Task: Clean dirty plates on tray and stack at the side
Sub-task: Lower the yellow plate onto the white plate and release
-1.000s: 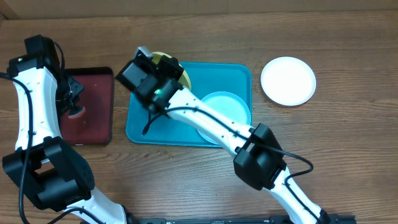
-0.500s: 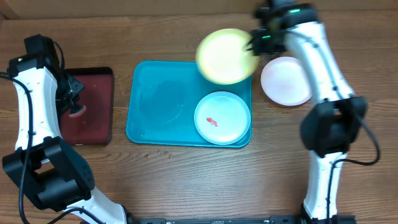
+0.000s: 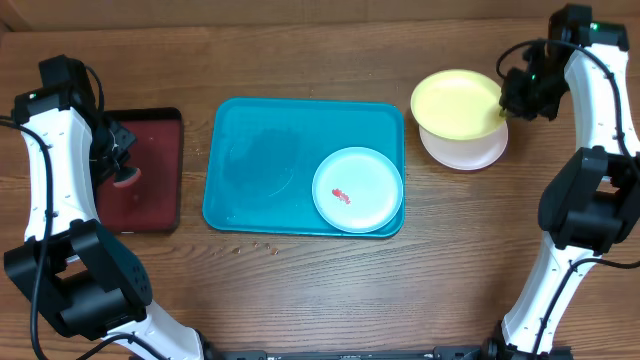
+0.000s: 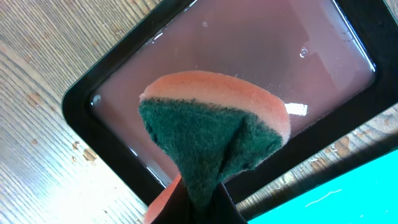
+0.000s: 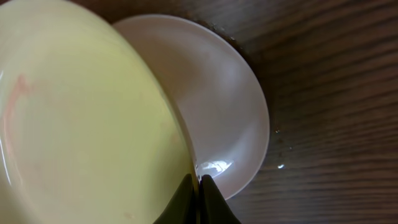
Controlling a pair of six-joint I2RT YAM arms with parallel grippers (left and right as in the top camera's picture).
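Right fingers [image 5: 185, 200] pinch our yellow-green plate [image 3: 455, 103] over the white plate [image 3: 472, 153]; we judge lowering and releasing come next. Left fingers [image 4: 181, 206] pinch the sponge [image 4: 211, 137].

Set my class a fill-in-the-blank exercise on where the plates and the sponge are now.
1. Only ___ plate, the mint plate, lies on the blue tray.
2. Its smear is ___.
3. The left gripper holds a sponge whose scouring side is ___.
4. The right gripper holds the yellow plate over the white plate, on the blue tray's ___ side.
Missing words: one; red; green; right.
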